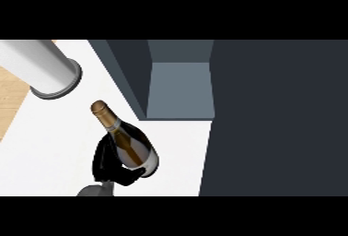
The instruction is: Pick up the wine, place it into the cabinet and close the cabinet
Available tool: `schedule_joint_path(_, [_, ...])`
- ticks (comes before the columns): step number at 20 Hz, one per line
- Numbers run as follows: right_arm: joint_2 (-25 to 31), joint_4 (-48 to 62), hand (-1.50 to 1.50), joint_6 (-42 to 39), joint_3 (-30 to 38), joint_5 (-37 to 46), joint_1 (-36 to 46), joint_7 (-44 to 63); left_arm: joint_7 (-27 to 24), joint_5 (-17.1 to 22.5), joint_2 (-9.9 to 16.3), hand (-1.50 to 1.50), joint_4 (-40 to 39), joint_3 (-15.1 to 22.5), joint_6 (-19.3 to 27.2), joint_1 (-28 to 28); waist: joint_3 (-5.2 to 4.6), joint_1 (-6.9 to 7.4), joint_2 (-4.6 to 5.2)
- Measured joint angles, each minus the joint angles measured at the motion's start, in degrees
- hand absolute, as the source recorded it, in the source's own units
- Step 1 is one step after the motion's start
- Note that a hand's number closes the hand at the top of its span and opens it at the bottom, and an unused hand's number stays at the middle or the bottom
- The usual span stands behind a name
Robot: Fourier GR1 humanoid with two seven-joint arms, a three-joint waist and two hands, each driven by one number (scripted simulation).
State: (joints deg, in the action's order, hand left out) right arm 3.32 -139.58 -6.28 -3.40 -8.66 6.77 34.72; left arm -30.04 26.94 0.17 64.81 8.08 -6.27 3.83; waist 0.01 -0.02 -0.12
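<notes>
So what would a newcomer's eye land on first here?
The wine bottle, low and centre on the white counter, with a black robot hand curled round its lower body. Next, the dark cabinet filling the right, its door open on a grey interior. A white cylinder sits top left.

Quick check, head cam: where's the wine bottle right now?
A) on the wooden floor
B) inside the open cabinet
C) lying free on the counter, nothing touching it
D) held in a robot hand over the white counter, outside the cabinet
D: black fingers of the robot hand curl round the lower body of the wine bottle, which sits over the white counter, below and left of the open cabinet.
</notes>
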Motion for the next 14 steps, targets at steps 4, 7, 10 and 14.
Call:
schedule_joint_path(4, [0.2,0.1,-1.50,-0.6,0.4,0.0,-0.6,-0.8,2.2,3.2,-0.1,1.50,5.4,7.1,7.9,-0.5,-0.01,-0.06,0.02])
schedule_joint_path(7, [0.3,0.2,-1.50,-1.0,1.2,-0.1,-0.6,-1.2,2.8,5.7,-0.1,1.50,7.0,10.7,12.2,-0.2,-0.01,-0.13,0.05])
schedule_joint_path(10, [0.3,0.1,-1.50,-1.1,1.2,-0.1,-1.1,-1.1,1.5,9.0,-0.1,1.50,5.4,13.9,15.9,1.1,-0.02,-0.22,0.08])
schedule_joint_path(14, [0.4,0.0,-1.50,-1.0,1.0,-0.3,-1.0,-0.3,0.3,12.4,-0.1,1.50,2.3,15.3,18.2,3.7,-0.02,-0.29,0.11])
